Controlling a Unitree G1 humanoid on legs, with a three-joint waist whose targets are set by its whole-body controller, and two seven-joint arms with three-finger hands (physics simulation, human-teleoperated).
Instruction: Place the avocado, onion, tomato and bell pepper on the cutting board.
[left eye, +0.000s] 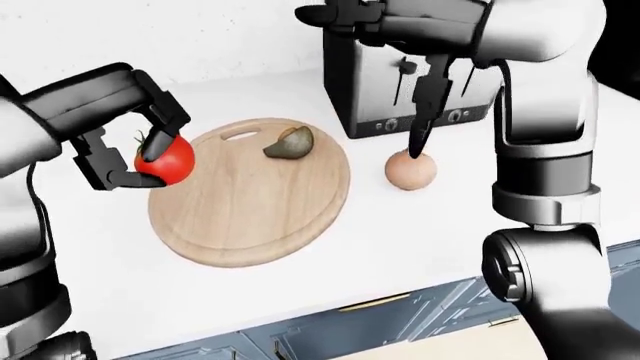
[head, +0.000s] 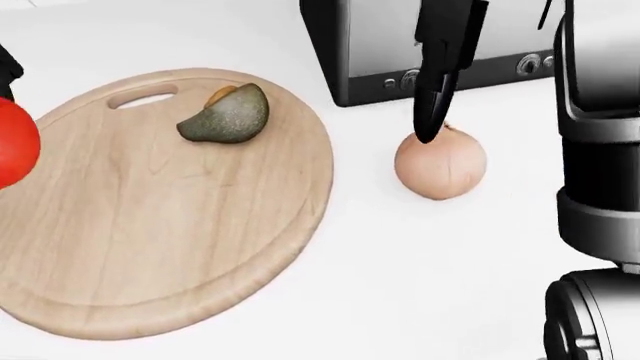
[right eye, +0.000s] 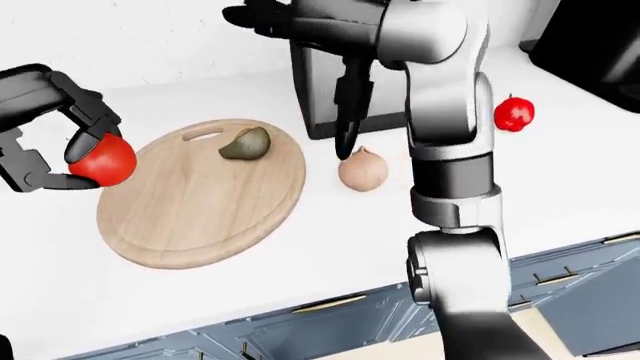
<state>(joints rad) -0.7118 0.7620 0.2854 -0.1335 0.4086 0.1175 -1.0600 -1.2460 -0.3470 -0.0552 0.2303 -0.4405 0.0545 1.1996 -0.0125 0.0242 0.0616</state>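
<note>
Gripping the tomato (left eye: 166, 159), the left hand (left eye: 125, 146) sits at the left edge of the left-eye view, black fingers wrapped round the fruit, held just off the left rim of the cutting board (left eye: 250, 202). Board is round, pale wood, handle slot toward the top, lying flat on the white counter (left eye: 400, 240). Avocado (head: 226, 115) half rests on the board near its upper right part, close to the slot. Right of the board, apart from it, onion (head: 440, 163) sits on the counter, below the toaster (left eye: 400, 90). Right hand (head: 436, 90) hangs above the onion, dark fingers pointing down, one tip at the onion's top; fingers not closed on anything. Far right in the right-eye view, red bell pepper (right eye: 514, 113) stands on the counter, well apart from the board.
</note>
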